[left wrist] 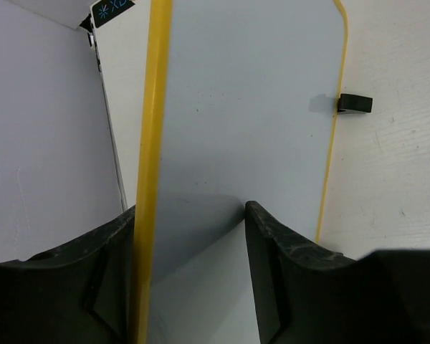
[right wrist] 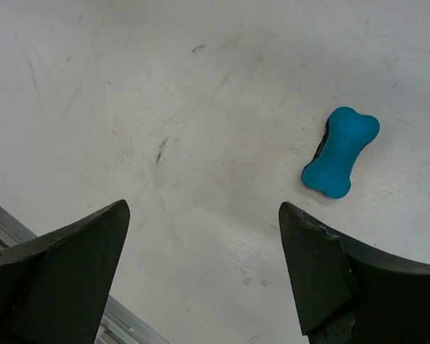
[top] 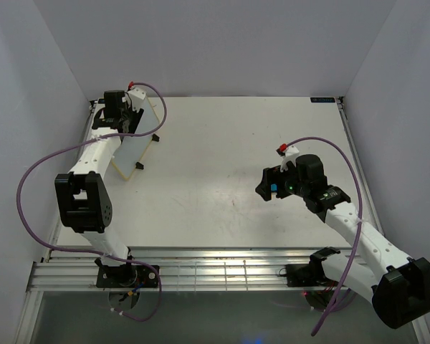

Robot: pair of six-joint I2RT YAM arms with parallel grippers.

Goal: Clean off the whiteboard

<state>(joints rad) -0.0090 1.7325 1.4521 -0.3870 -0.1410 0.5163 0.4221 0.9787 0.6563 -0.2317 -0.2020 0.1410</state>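
Blue eraser (right wrist: 340,152) lies just beyond the wide-spread right gripper (right wrist: 203,215); left gripper (left wrist: 190,211), jaws parted, straddles the whiteboard (left wrist: 244,107) at the far-left corner of the table (top: 236,143).

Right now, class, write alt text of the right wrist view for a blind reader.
A blue bone-shaped eraser lies on the scuffed white table, untouched, ahead of the right tool, whose jaws stand wide open.
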